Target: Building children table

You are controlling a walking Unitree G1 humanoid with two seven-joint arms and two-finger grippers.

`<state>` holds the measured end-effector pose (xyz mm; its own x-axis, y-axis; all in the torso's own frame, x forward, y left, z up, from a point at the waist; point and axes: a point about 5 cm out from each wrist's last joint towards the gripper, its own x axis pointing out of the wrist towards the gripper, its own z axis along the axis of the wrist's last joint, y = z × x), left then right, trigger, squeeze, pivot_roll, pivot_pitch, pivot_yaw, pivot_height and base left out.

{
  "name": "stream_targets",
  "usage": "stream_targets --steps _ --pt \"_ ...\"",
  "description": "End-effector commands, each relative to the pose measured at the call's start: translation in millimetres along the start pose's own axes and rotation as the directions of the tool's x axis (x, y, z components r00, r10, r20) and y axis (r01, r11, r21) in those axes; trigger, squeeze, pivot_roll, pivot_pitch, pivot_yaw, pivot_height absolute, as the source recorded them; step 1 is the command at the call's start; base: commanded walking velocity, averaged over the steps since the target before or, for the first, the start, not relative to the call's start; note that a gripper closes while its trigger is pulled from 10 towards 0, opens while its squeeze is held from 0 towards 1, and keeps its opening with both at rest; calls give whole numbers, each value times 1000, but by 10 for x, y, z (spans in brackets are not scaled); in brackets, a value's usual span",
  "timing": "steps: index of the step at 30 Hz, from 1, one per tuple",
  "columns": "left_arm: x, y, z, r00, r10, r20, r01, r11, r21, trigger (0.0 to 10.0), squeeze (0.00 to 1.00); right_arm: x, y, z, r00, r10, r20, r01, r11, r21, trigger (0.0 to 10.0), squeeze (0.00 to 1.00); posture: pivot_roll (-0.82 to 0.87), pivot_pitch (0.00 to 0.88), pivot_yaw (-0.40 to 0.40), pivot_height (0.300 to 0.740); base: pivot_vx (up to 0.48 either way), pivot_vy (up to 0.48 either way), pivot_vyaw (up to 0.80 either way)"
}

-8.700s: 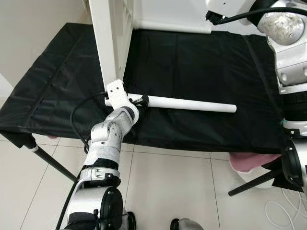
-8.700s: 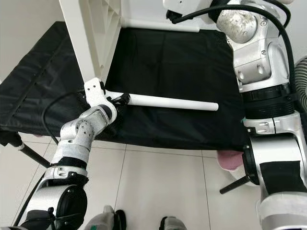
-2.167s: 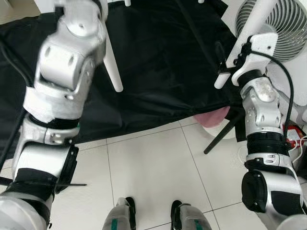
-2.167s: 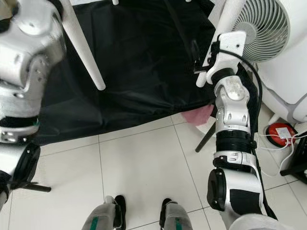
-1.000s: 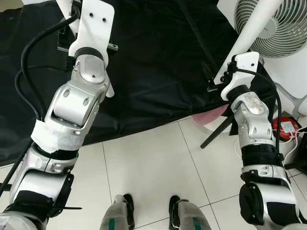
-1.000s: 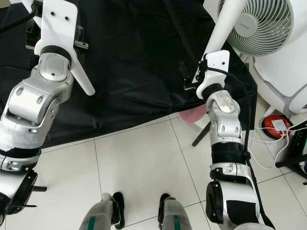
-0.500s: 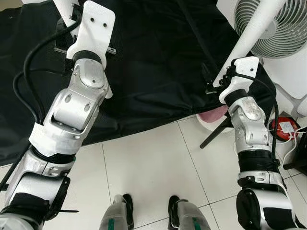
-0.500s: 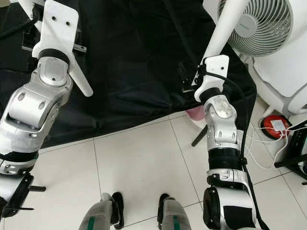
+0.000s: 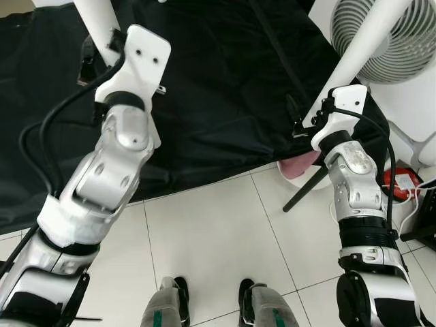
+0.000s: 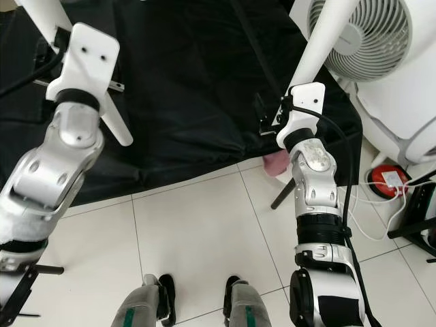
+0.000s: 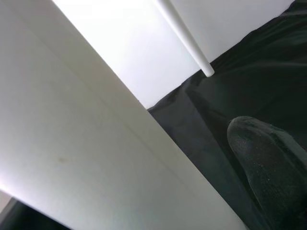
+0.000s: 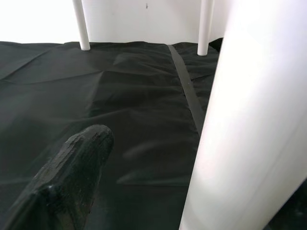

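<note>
- Left eye view: the left gripper is open around a white table leg that slants up over the black cloth-covered bench. Compared with half a second ago, the wrist has tipped slightly and sits a little nearer the robot. The right gripper is open around a second white table leg beside a white fan, barely shifted
- Right eye view: the same scene; the lower tip of the left-hand leg rests on the cloth. The robot's feet stand on the pale tiled floor
- Left wrist view: the near leg crosses close to the camera, one black finger beside it, another thin white leg farther off
- Right wrist view: the near leg fills one side, one black finger opposite, two more legs upright beyond
- Judgement: both arms appear to be at two legs of the upright table, and the small shift suggests they are nearly steady
</note>
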<state>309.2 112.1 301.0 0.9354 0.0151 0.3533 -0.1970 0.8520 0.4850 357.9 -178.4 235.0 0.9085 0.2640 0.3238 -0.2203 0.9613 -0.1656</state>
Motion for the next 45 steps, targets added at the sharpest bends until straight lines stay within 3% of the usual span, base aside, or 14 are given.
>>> stream_targets --steps 1,5,9,15,17,18,22,23,25,33,35,36,37,45 --pt "-132 -251 149 964 -244 103 246 969 -5 10000 0 29 325 -85 990 141 -29 -140 990 17 10000 0 -82 190 30 740 0 0 0" --pt "-208 -239 127 950 -274 153 275 961 15 10000 0 -1 336 -90 990 138 -27 -138 990 19 10000 0 -94 182 42 740 0 0 0" --pt "-250 -210 90 942 -289 170 298 954 -26 10000 0 -31 337 -79 992 128 -18 -128 992 17 10000 0 -102 184 50 740 0 0 0" --pt "-294 -177 110 936 -294 191 330 924 -192 10000 0 -66 328 -42 992 129 3 -129 991 -20 10000 0 -114 197 50 740 0 0 0" --pt "-345 -194 128 928 -313 200 364 873 -325 10000 0 -80 322 -10 987 158 14 -157 986 -54 10000 0 -115 200 48 740 0 0 0" --pt "-345 -194 128 928 -313 200 364 873 -325 10000 0 -80 322 -10 987 158 14 -157 986 -54 10000 0 -115 200 48 740 0 0 0" --pt "-467 -283 166 895 -379 235 444 710 -546 10000 0 -51 289 54 977 210 22 -208 975 -85 10000 0 -117 222 45 740 0 0 0" --pt "-487 -302 175 889 -389 242 451 651 -611 10000 0 -15 265 81 978 207 25 -204 975 -93 10000 0 -117 229 45 740 0 0 0" --pt "-491 -303 172 889 -389 241 449 639 -624 10000 0 -5 258 91 978 205 26 -202 975 -96 10000 0 -117 229 45 740 0 0 0" --pt "-593 -277 27 906 -389 167 404 680 -611 10000 0 18 218 123 981 192 28 -188 976 -106 10000 0 -110 245 49 740 0 0 0" --pt "-621 -260 -34 910 -387 148 400 727 -557 10000 0 12 225 114 981 192 27 -188 977 -102 10000 0 -105 252 48 740 0 0 0" --pt "-621 -260 -34 910 -387 148 400 727 -557 10000 0 12 225 114 981 192 27 -188 977 -102 10000 0 -105 252 48 740 0 0 0" --pt "-623 -256 -96 915 -385 123 392 768 -506 10000 0 12 242 109 980 195 29 -192 977 -95 10000 0 -105 252 48 740 0 0 0" --pt "-593 -196 -226 943 -329 57 314 819 -480 10000 0 24 293 122 976 212 41 -209 975 -78 10000 0 -100 264 45 740 0 0 0"
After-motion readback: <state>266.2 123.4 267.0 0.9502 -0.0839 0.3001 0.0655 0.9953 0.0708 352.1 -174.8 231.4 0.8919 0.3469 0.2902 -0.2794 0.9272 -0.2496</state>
